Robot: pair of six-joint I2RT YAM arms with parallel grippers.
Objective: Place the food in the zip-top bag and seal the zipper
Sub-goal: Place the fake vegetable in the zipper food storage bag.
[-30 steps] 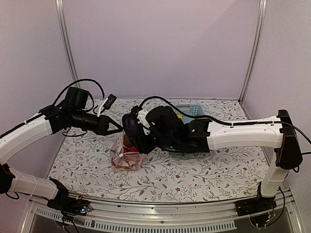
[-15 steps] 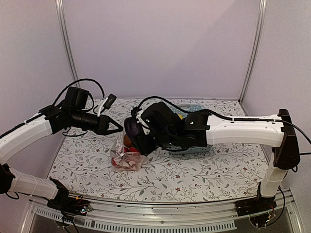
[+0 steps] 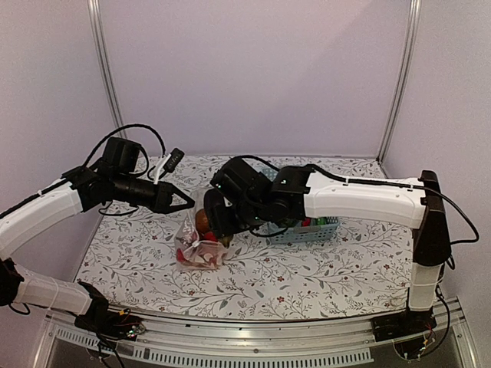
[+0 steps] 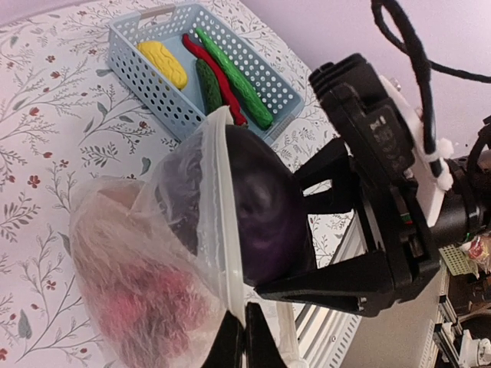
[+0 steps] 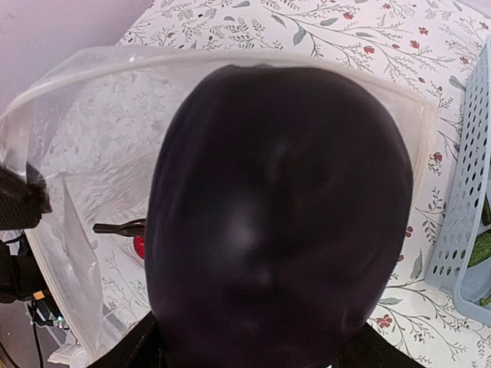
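Watching the top view, I see the left gripper (image 3: 186, 202) pinched shut on the zip-top bag (image 3: 197, 248) rim, with the right gripper (image 3: 219, 225) at its mouth. On the left wrist, the right gripper clamps the eggplant (image 4: 265, 203) halfway into the bag above red pieces (image 4: 146, 307), while the lemon-like piece (image 4: 163, 63), chili (image 4: 203, 60) and cucumbers (image 4: 238, 77) lie in the basket (image 4: 149, 92). On the right wrist, the eggplant fills the open mouth and the zipper (image 5: 230, 55) is unsealed, so I judge filling roughly half done.

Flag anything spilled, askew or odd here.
Nothing stands out. The right gripper holds the eggplant halfway into the mouth of the bag. The other food lies in the bag and the basket.
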